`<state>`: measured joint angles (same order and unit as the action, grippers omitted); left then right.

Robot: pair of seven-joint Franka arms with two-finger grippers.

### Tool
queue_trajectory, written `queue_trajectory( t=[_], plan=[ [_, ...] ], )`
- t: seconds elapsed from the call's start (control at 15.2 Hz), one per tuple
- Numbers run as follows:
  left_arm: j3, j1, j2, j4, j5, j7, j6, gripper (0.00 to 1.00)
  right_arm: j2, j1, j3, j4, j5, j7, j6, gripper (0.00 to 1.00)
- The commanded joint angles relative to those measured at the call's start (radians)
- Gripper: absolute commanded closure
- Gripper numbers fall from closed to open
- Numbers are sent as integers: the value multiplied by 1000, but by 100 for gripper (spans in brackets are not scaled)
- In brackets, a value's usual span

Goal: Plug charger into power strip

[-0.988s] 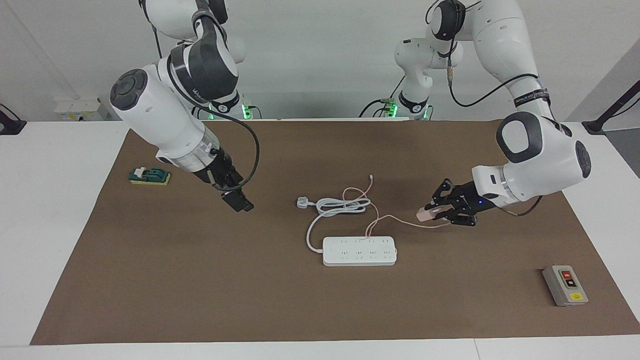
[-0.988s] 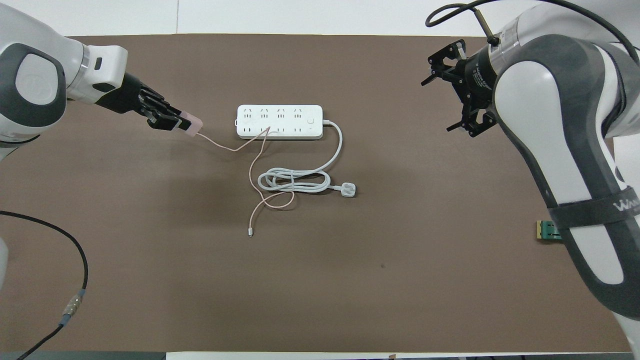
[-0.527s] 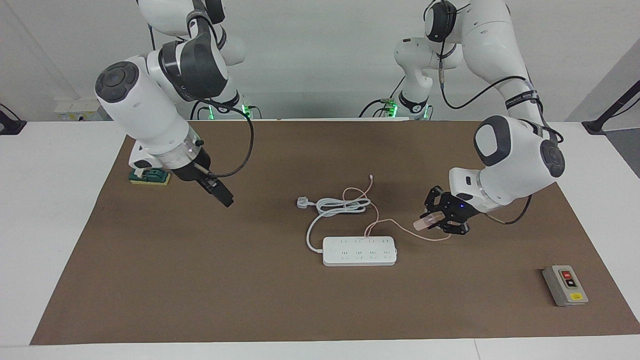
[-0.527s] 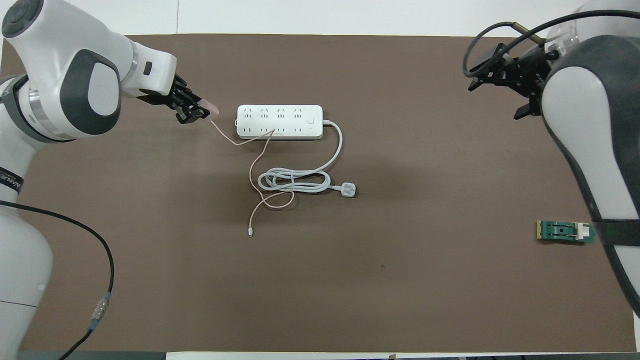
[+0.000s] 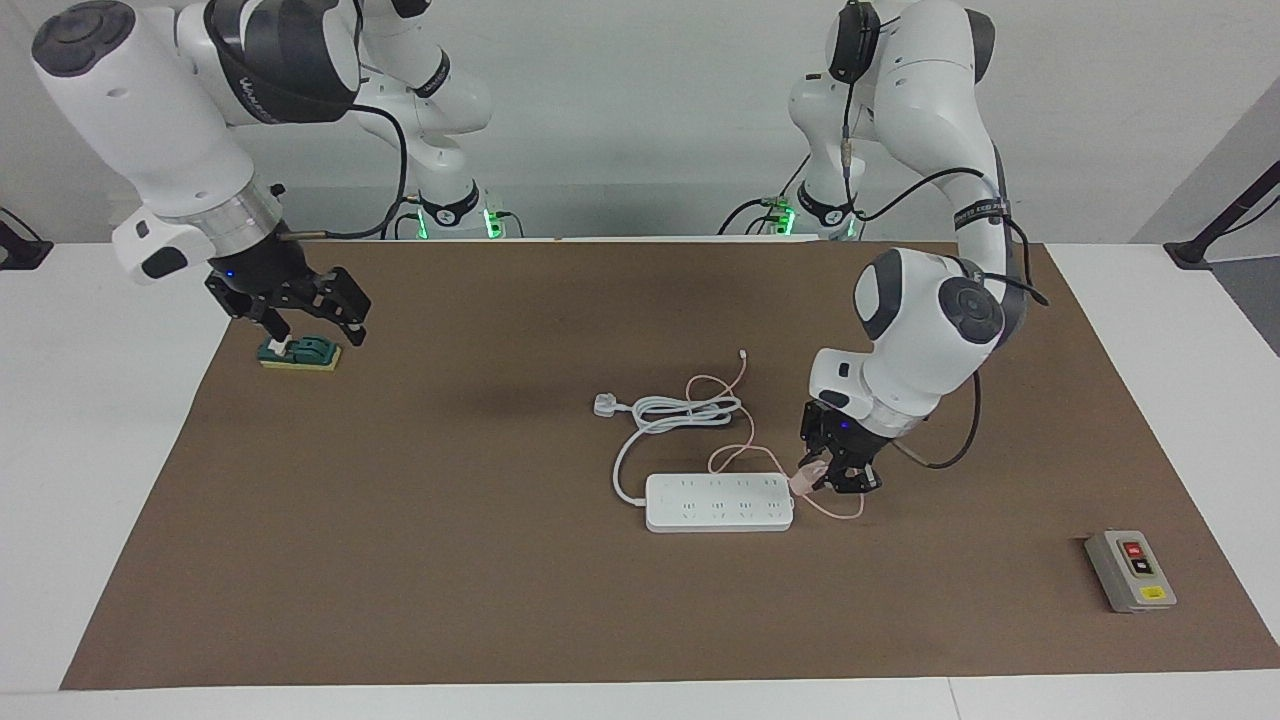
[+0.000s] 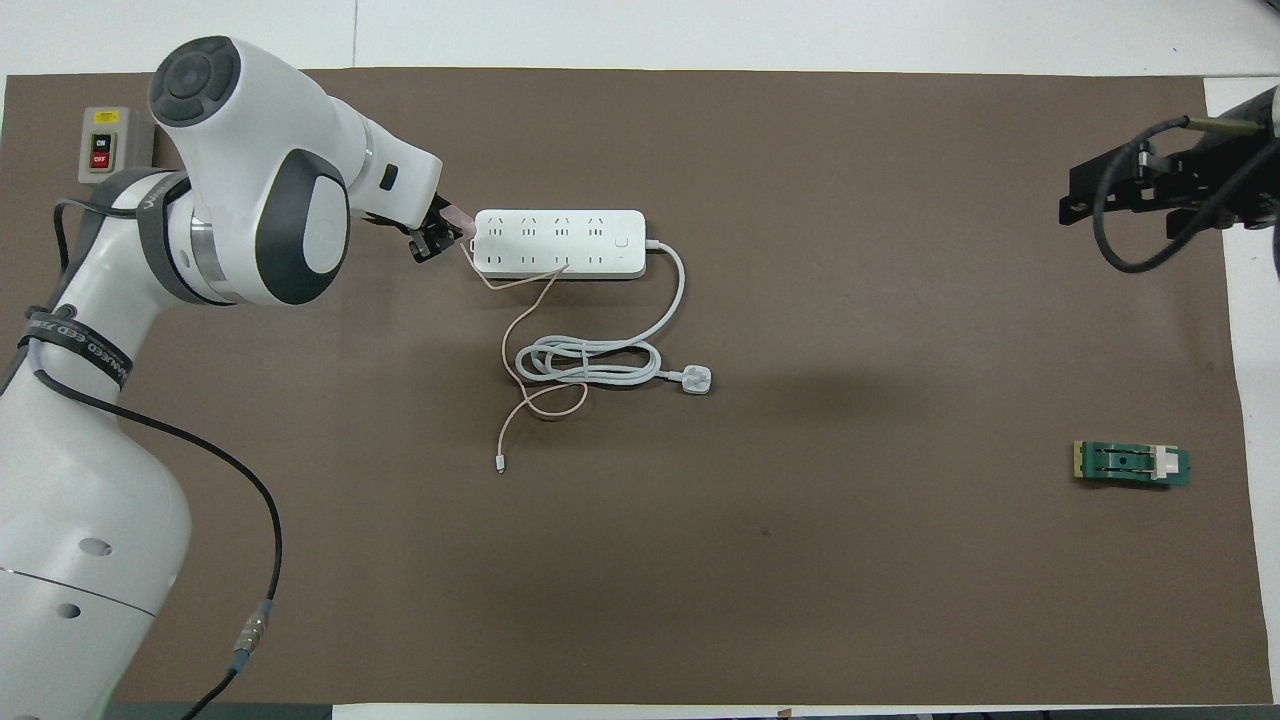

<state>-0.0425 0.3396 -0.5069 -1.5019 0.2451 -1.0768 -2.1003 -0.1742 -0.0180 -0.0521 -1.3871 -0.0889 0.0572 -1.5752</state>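
- The charger (image 5: 806, 481), pinched in our left tool (image 5: 822, 478), now hangs at the end of the power strip (image 5: 718, 502) on the left arm's side; a second ago it was well apart from it.
- Its pink cable (image 5: 745, 440) has slackened into loops trailing back from the tool, across the strip's white cord (image 5: 668, 415).
- We judge the carry nearly done: prongs must next be lined up over a socket and pressed in.
- Our right tool (image 5: 300, 305) has withdrawn, fingers spread wide and empty, to hover over its own side of the bench, out of the way.
- The grey switch box (image 5: 1130, 570) sits untouched on the bench (image 5: 400, 560).
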Motion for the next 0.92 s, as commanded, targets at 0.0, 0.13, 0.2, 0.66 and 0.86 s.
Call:
queue_trajectory(
  t=[0.0, 0.13, 0.2, 0.66, 0.86],
  plan=[
    [-13, 22, 25, -44, -23, -15, -40, 97, 114, 41, 17, -134, 20, -103, -11, 0],
    [-16, 22, 27, -43, -27, -17, -23, 95, 166, 53, 17, -202, 21, -140, -11, 0],
    [-14, 18, 28, -43, -42, -17, -12, 95, 189, 55, 17, -229, 29, -148, -11, 0],
    [-10, 41, 48, -103, -41, -3, -64, 95, 193, 44, 17, -251, 75, -152, 4, 0],
    [-10, 47, 48, -103, -41, -2, -64, 95, 193, 46, 18, -253, 101, -154, 4, 0]
  ],
)
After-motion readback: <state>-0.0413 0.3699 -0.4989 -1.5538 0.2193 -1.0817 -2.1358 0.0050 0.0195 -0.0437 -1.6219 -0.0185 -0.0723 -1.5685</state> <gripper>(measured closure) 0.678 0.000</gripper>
